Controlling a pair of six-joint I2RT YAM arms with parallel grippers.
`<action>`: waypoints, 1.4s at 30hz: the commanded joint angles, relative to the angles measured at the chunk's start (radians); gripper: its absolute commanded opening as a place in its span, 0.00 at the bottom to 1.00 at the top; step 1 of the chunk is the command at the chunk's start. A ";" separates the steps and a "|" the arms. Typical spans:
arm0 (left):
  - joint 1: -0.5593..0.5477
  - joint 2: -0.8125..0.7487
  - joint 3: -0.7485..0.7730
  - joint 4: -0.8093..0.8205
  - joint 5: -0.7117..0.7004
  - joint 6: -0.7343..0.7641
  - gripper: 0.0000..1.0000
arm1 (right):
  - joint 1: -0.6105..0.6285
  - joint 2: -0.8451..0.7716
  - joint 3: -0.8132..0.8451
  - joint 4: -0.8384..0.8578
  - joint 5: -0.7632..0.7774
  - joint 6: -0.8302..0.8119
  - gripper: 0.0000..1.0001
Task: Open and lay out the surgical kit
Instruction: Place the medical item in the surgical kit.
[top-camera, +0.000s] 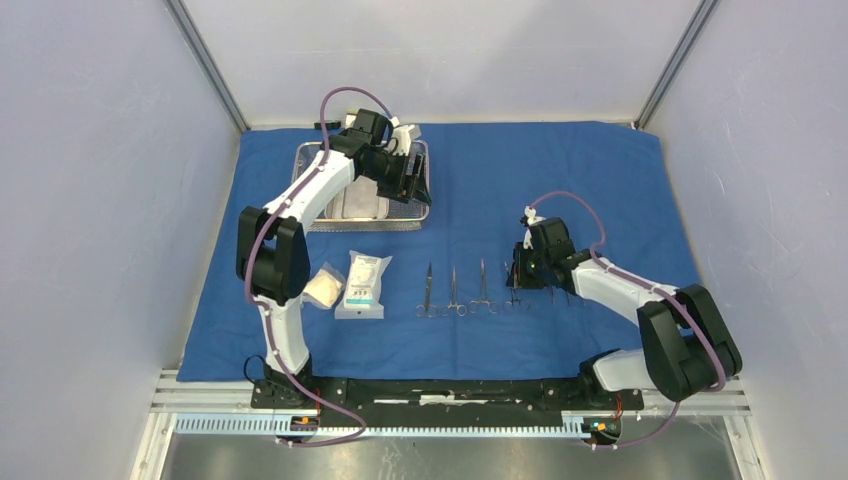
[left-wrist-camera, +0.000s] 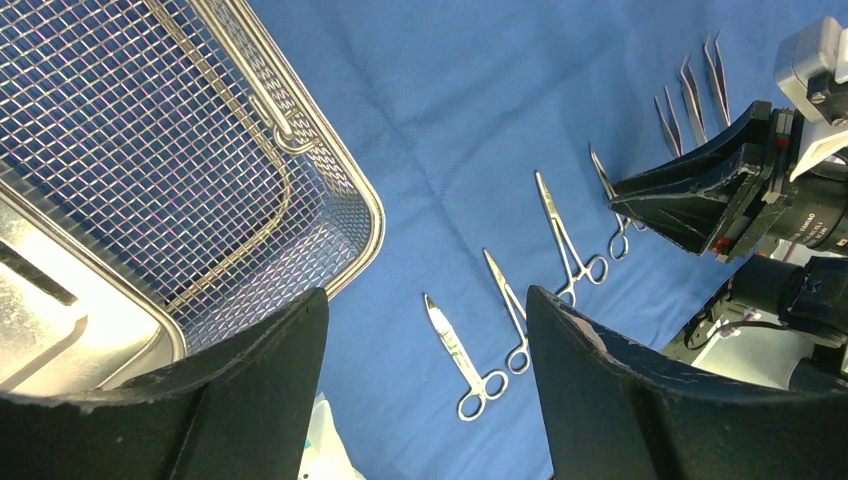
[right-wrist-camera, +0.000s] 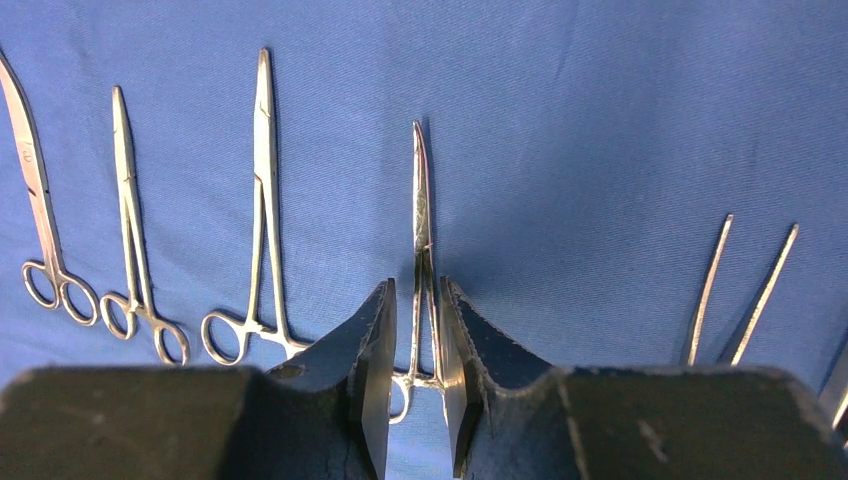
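The blue cloth (top-camera: 560, 180) lies spread flat. The wire-mesh basket (top-camera: 360, 226) stands at the back left with the steel pan (top-camera: 355, 205) in it. My left gripper (top-camera: 412, 180) hangs open and empty above the basket's right end; its wrist view shows the mesh (left-wrist-camera: 150, 130) and the pan (left-wrist-camera: 60, 320). Slim instruments (top-camera: 454, 292) lie in a row at the front. My right gripper (right-wrist-camera: 415, 290) is low over the fourth one, a forceps (right-wrist-camera: 423, 200). Its jaws stand slightly apart astride the shanks, with a gap on the left side.
White and green packets (top-camera: 363, 285) lie on the cloth's front left, one of them beige-white (top-camera: 324, 286). Tweezers (right-wrist-camera: 740, 290) lie just right of the forceps. Scissors (left-wrist-camera: 455, 350) lie at the row's left end. Enclosure walls stand on both sides and at the back.
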 joint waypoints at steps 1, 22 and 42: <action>-0.003 -0.062 -0.004 0.019 -0.008 0.070 0.79 | 0.006 -0.047 0.017 0.003 0.038 -0.052 0.30; 0.017 -0.109 0.013 0.028 -0.006 0.071 0.81 | -0.001 -0.265 0.081 0.020 -0.064 -0.700 0.41; 0.039 -0.204 -0.079 0.075 -0.044 0.064 0.84 | 0.077 -0.016 0.037 0.173 -0.030 -0.891 0.34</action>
